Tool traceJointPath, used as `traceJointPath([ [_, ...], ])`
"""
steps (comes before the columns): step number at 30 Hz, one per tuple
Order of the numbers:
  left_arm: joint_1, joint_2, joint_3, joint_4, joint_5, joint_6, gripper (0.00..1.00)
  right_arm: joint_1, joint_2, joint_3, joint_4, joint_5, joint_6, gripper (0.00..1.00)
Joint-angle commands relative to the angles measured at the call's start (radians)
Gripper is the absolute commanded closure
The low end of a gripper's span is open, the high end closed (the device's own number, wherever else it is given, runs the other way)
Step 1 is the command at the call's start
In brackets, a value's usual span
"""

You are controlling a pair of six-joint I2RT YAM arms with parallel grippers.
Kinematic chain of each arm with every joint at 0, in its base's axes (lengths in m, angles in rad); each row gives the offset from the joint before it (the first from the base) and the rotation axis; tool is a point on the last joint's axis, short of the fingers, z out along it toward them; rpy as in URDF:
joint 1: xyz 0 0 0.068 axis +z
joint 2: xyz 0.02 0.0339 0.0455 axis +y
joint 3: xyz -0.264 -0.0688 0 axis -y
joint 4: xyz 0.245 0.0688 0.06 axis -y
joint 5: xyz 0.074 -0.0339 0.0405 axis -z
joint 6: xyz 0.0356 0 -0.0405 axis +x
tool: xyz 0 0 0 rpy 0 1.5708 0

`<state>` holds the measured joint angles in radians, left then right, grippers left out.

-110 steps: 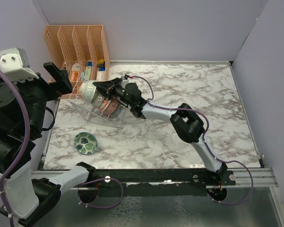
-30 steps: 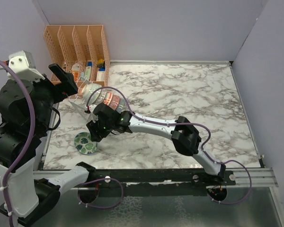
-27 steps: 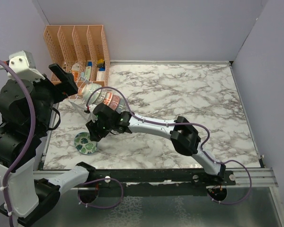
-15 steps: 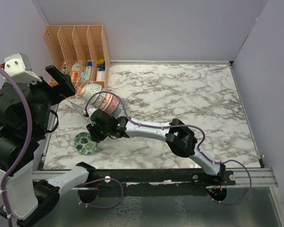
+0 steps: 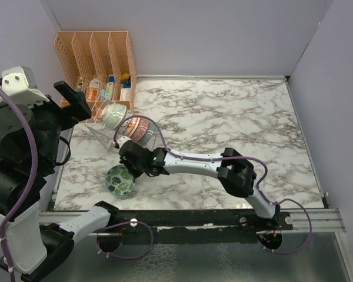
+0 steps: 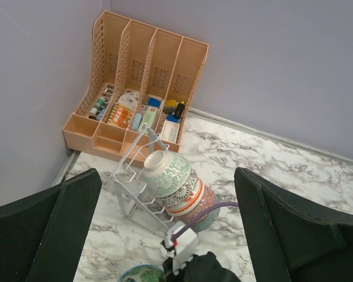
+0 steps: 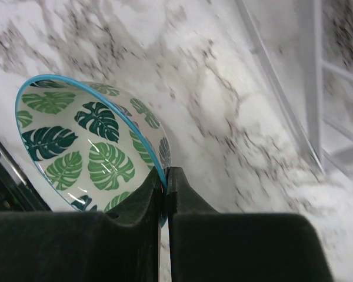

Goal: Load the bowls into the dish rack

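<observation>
A bowl with green leaves and a teal rim [image 5: 119,180] is tilted up at the table's front left. My right gripper [image 5: 131,171] is shut on its rim; in the right wrist view the fingers [image 7: 165,171] pinch the rim of the leaf bowl [image 7: 88,150]. The clear dish rack [image 5: 113,138] holds a sideways stack of patterned bowls [image 5: 128,124]. In the left wrist view the teal-green bowl [image 6: 167,171] leads the stack, with an orange-banded and a reddish-brown bowl behind it in the rack [image 6: 131,189]. My left gripper [image 5: 72,100] is open and empty, high above the rack.
An orange slotted organizer [image 5: 97,54] with small items stands in the back left corner, just behind the rack; it also shows in the left wrist view [image 6: 144,76]. Walls close off the left, back and right sides. The right arm stretches across the front of the marble table [image 5: 235,117].
My right gripper left the rack, came down to the leaf bowl, shut on its rim and tipped it up, shifting it slightly right. The left arm shifted a little.
</observation>
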<state>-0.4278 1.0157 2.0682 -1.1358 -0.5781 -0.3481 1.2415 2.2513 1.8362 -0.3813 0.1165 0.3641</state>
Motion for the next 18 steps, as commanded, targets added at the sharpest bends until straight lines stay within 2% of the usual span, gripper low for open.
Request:
traceJointPath([
  [1,-0.006,0.003,0.007,0.040,-0.022,0.031,0.01,-0.058,-0.212,-0.116,-0.100,0.078,0.063,0.99],
  [6,-0.008,0.004,-0.012,0.071,-0.014,0.040,0.01,-0.156,-0.366,-0.256,-0.218,0.112,0.093,0.99],
  [10,-0.008,0.004,-0.035,0.091,-0.001,0.041,0.01,-0.261,-0.469,-0.392,-0.247,0.069,0.115,0.99],
  [13,-0.008,0.003,-0.050,0.103,0.008,0.036,0.01,-0.331,-0.507,-0.471,-0.252,0.030,0.117,0.99],
  [18,-0.008,0.006,-0.054,0.107,0.013,0.033,0.01,-0.379,-0.495,-0.516,-0.286,0.026,0.102,0.99],
])
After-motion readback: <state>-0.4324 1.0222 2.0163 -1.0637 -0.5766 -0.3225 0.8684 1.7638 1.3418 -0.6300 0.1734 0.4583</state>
